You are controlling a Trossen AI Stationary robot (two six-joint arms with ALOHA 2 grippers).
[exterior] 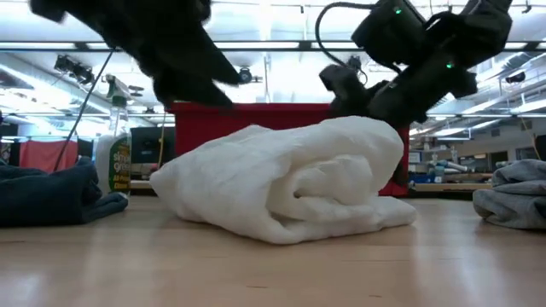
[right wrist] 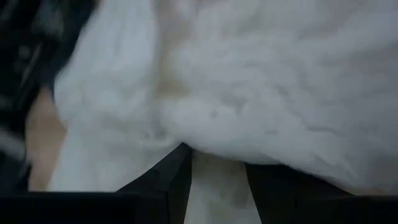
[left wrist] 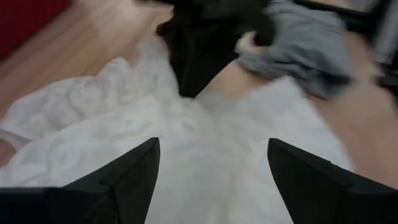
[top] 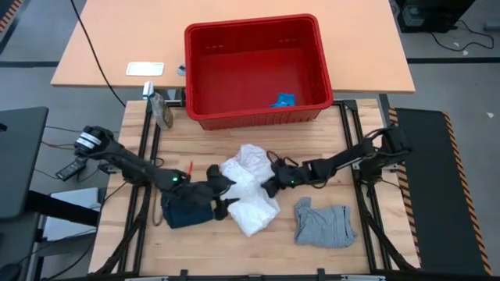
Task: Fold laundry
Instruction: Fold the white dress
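Note:
The white crinkly cloth (top: 248, 187) lies bunched and partly folded over itself in the middle of the table, a thick roll in the low view (exterior: 290, 183). The dark navy cloth (top: 186, 212) lies to its left and the grey cloth (top: 324, 224) to its right, both crumpled on the wood. My left gripper (top: 225, 192) is open, just over the white cloth's left edge (left wrist: 205, 155), and the low view shows it clear of the cloth. My right gripper (top: 272, 184) is at the white cloth's right edge, part open. My right gripper has its two fingers apart at a bunched edge of the white cloth (right wrist: 217, 165), coming from the table's right and slanting down. The cloth swells over the fingers (right wrist: 165, 180). The rest of the cloth rests on the table.
The red basket (top: 324, 66) stands at the table's far side with a small blue thing (top: 283, 99) inside. A spray bottle (top: 162, 109) stands by the basket's left corner. Bare wood lies along the near edge, between the navy and grey cloths.

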